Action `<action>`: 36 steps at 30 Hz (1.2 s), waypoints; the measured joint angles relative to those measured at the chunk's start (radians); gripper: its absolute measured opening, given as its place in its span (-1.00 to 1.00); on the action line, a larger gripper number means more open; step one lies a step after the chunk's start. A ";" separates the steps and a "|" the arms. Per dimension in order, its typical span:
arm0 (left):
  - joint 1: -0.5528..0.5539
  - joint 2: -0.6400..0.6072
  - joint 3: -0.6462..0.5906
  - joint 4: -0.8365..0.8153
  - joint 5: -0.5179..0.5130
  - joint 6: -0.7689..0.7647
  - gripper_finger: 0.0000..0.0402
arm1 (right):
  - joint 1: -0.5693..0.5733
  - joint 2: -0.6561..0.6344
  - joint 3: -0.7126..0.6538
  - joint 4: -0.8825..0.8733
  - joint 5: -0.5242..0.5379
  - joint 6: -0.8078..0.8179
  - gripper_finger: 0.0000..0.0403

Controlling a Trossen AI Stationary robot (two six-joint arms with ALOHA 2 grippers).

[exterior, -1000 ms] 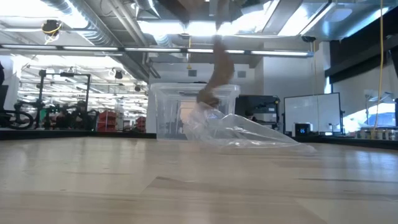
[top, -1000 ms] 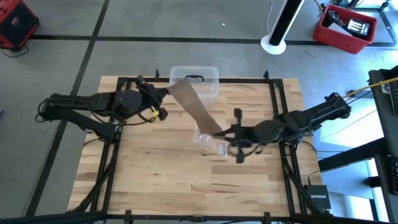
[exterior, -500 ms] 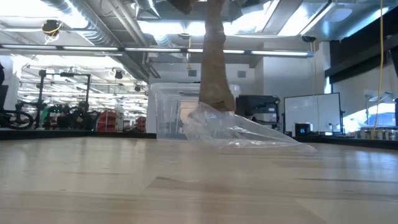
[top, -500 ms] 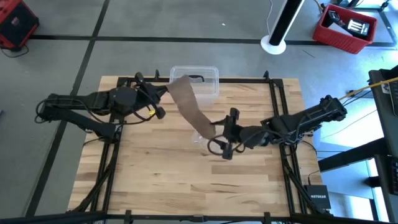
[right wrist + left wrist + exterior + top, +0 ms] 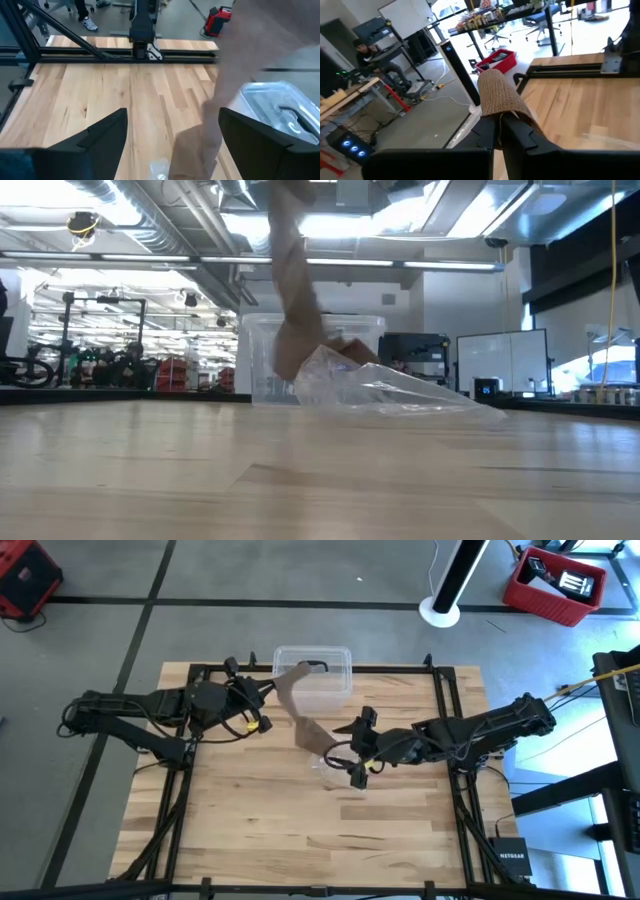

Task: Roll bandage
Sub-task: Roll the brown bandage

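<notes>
The left gripper is sitting raised over the far left part of the worktop, its fingers pinched tight on one end of the bandage. In the left wrist view the brown ribbed fabric is bulging up just past the two dark fingertips and folding over them.

From that grip the bandage is hanging down and running toward the middle of the worktop, passing just in front of the clear plastic box that is standing at the far edge. In the low view the strip is dropping from above, slightly tilted, with its lower end reaching down to the crinkled clear plastic bag; whether it is touching the wood there cannot be told. The bag is lying on the worktop in front of the box.

The right gripper is hovering near the centre, just beside the lower end of the bandage, with its jaws spread wide and holding nothing. In the right wrist view its two dark fingers are standing well apart, and the blurred brown strip is hanging between them, with the box beyond.

Outside the worktop, a red bin is sitting on the floor.
</notes>
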 joint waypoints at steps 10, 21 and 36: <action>-0.030 -0.003 0.000 0.155 0.058 0.128 -0.95 | -0.025 -0.042 0.027 -0.191 -0.028 -0.073 0.56; -0.120 -0.040 0.001 0.357 0.242 0.361 -0.95 | -0.358 -0.104 -0.165 0.037 -0.309 -0.202 0.56; -0.102 -0.043 0.072 0.430 0.317 0.454 -0.93 | -0.425 0.011 -0.167 0.462 -0.719 -0.144 0.56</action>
